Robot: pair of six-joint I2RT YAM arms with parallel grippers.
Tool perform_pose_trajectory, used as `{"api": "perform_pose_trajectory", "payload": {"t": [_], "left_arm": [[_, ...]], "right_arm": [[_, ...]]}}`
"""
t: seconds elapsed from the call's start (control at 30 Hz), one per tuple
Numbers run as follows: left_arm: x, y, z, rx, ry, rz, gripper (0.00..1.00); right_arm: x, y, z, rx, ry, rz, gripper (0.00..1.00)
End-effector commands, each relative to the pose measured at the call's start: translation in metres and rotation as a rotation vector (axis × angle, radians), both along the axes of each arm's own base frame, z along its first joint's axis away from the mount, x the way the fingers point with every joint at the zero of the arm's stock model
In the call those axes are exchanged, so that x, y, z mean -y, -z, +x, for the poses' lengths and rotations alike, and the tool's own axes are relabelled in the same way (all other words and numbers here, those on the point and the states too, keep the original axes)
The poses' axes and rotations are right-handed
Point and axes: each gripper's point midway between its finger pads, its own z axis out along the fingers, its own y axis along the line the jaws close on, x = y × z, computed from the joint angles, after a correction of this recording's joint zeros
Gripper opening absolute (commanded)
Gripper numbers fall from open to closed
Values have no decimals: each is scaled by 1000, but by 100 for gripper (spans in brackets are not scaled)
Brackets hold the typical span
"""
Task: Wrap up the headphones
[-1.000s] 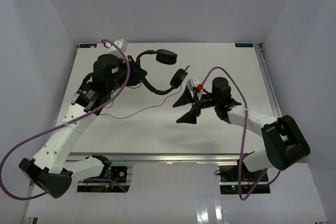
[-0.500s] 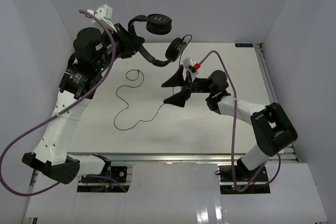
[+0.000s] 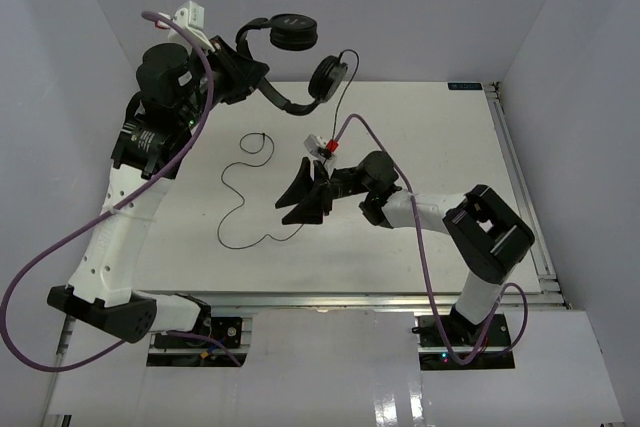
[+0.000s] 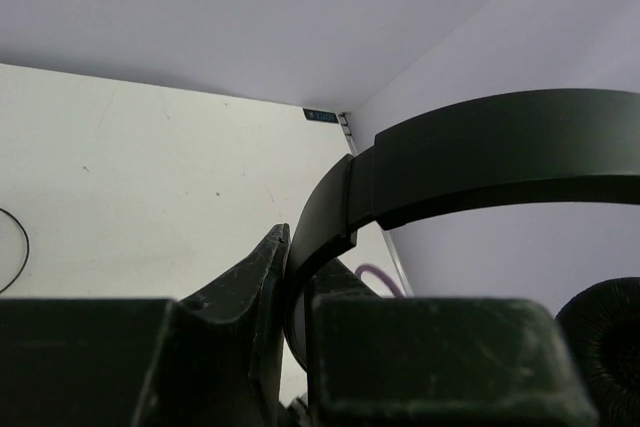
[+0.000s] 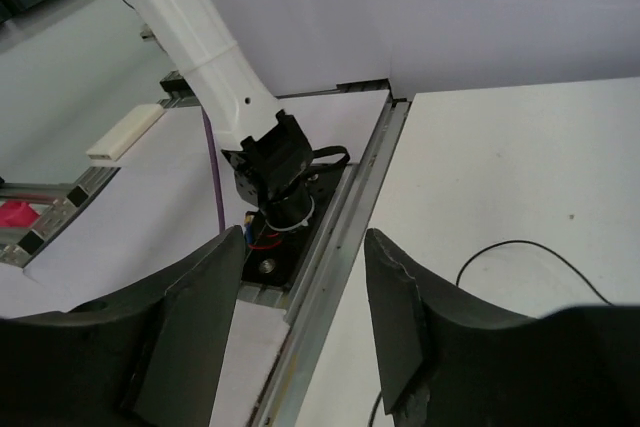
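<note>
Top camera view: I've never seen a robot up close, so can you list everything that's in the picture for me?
headphones: one pair, black, held in the air at the table's far left
cord: one, thin, black, hanging from an earcup and looping on the table
table: one, white, under everything
rails: two, silvery metal, along the table's near and right edges
purple cables: two, one trailing from each arm
arms: two, white and black, bases at the near edge
left gripper: one, black, shut on the headband
right gripper: one, black, open, over the table's middle
</note>
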Motion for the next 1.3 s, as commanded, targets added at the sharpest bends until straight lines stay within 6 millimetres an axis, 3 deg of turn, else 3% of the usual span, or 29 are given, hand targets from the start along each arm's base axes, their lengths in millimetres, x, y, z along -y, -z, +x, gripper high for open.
{"api": "perform_pose_trajectory", "payload": {"t": [0.0, 0.23, 0.3, 0.37, 0.47, 0.7, 0.9, 1.03, 1.27], "left_arm": [[-37, -44, 12, 63, -126, -105, 0], [-66, -35, 41, 36, -173, -192, 0], [-68, -25, 45, 19, -166, -209, 0], [-73, -27, 45, 33, -166, -225, 0], [-75, -31, 36, 52, -154, -229, 0], [-56, -47, -2, 155, 5, -230, 0], [-46, -55, -38, 252, 113, -204, 0], [-47, -46, -39, 238, 103, -195, 0], [-55, -41, -23, 212, 34, -182, 0]], "right_arm": [[15, -31, -25, 139, -26, 160, 52], [26, -17, -30, 145, 12, 95, 47], [27, -20, -30, 151, 18, 95, 49], [28, -19, -23, 131, 41, 75, 56], [27, -16, -13, 96, 76, 51, 65], [9, -2, 20, -39, 117, -57, 65], [14, -16, 27, -64, 78, -21, 66], [19, -25, 28, -49, 69, 3, 67], [28, -33, 15, 12, 44, 36, 59]]}}
